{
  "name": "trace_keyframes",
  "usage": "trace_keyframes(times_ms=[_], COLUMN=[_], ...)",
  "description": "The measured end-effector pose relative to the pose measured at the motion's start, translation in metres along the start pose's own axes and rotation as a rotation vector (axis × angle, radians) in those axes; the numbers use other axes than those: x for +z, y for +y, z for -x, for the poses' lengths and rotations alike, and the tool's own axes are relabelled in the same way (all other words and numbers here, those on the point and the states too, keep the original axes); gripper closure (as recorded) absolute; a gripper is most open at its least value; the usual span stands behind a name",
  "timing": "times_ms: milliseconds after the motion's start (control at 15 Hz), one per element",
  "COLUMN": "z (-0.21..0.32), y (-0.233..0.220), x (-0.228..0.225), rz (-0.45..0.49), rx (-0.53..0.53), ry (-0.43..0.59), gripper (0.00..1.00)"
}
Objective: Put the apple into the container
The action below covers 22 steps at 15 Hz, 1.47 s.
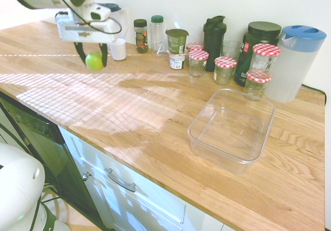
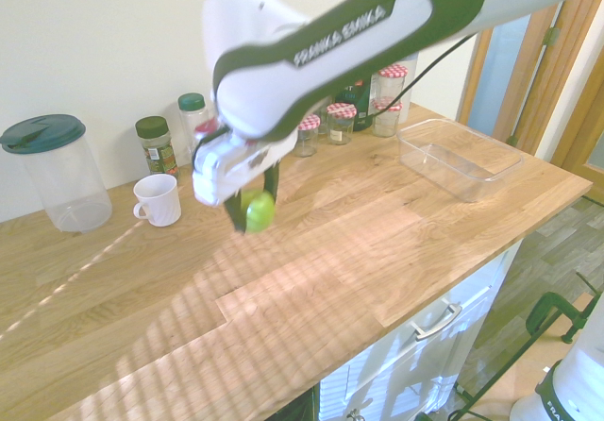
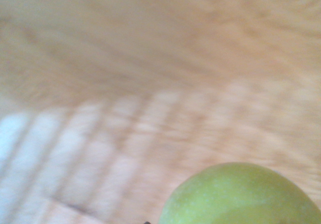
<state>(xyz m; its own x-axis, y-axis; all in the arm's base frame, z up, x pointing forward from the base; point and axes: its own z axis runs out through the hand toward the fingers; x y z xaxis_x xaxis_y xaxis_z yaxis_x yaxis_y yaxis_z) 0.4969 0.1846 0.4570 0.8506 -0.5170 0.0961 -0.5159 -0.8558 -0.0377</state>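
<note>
First exterior view: the tool [image 1: 94, 55] is pinching the apple [image 1: 94, 61], a small bright green one, between its two dark fingers. The apple sits low between the fingertips, its underside reaching down about to their ends, and both hang above the wooden bench [image 1: 150, 112], touching nothing else. The second exterior view shows the same grip from the opposite side, with the apple bulging out past the fingers.

The container [image 1: 231, 130], a clear, shallow plastic tub with rounded corners, stands on the bench well apart from the tool and lower than it. The apple is outside it.

Nearest the tool is a white mug [image 2: 158, 200], near it on the side toward the wall. A translucent pitcher with a dark lid [image 2: 58, 171] stands beyond the mug. Between the tool and the container, toward the wall, are glass jars with red-checkered lids [image 1: 198, 62] and a dark shaker bottle [image 1: 213, 43]. In the wrist view, the apple's rounded top shows against blurred, sun-striped wood.
</note>
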Motion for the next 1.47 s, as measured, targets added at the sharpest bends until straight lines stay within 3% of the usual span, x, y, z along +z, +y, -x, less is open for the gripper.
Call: trace_keyframes(times_ms=[200,333,533,667,933,1333,1400,1467], z=[-0.084,-0.124,-0.158,-0.167,-0.171,-0.19,-0.192,-0.192], y=[0.106,0.189,0.304,0.354,0.409,0.422,0.424,0.425], x=[-0.039,-0.041,-0.029,-0.023,0.009,0.077,0.085,0.09], rz=[-0.024,-0.022,-0.011,0.002,0.023,0.067,0.074,0.081], rx=[0.208,0.321,0.455,0.51,0.571,0.583,0.588,0.594], ry=[0.015,0.013,0.003,0.003,-0.011,-0.003,-0.006,-0.009], gripper=[1.0,1.0,1.0,1.0,1.0,1.0,0.0,0.0])
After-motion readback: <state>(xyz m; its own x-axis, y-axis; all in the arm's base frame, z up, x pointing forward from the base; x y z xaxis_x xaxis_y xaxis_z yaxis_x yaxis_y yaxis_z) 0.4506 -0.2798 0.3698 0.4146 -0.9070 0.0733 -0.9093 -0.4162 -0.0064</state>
